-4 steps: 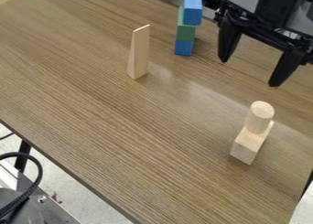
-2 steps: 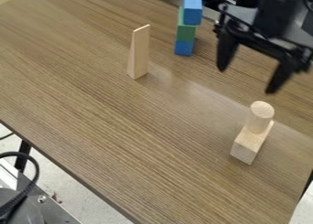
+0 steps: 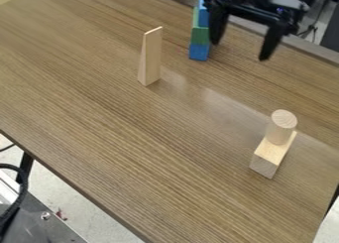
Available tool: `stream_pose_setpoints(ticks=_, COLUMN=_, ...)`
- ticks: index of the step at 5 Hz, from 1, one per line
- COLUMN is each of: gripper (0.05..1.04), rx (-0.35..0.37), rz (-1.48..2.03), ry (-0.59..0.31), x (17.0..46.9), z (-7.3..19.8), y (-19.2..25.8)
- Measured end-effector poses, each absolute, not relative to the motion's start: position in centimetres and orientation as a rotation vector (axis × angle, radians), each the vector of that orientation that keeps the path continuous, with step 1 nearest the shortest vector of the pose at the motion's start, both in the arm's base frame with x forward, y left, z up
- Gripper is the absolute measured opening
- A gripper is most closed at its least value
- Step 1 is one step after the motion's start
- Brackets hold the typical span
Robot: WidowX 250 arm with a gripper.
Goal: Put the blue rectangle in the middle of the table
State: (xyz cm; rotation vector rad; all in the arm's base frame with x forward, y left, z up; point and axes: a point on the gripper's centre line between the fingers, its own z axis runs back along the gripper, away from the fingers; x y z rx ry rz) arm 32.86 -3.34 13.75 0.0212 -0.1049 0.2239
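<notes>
While the wide surface [image 3: 165, 162] is left as the place to be filled, the blue rectangle has not been set in its middle, so the task is judged to be only at the approach. Near the top of the view the black gripper [image 3: 238, 51] is held, its fingers [image 3: 271, 41] spread well apart with nothing gripped between them. Just beside it, towards the far edge, the upright stack is seen, partly covered by one finger: the upper blue block [image 3: 203, 19], taken to be the blue rectangle that is wanted, is carried above the green block [image 3: 199, 36], and beneath that the lower blue block [image 3: 198, 52] is placed. The grasp, the lift, the carry to the middle and the release are all still to be done.

Compared with the earlier frames, the gripper has been shifted up and leftward in the view, from well to the right of the stack to close beside it, and part of the upper blue block, fully shown before, is now hidden. No shift is noticed in the stack, in the upright wooden wedge [image 3: 151, 56], or in the wooden block [image 3: 270, 155] and the wooden cylinder [image 3: 281, 128].
</notes>
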Motion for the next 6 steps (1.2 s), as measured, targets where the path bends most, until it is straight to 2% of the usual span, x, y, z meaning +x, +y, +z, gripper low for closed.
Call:
stream_pose_setpoints(ticks=3, gripper=1.0, rx=0.068, rz=0.301, ry=-0.109, x=36.9, z=13.6, y=0.9)
stream_pose_setpoints(ticks=6, gripper=1.0, rx=0.062, rz=0.343, ry=-0.094, x=39.6, z=12.7, y=3.7)
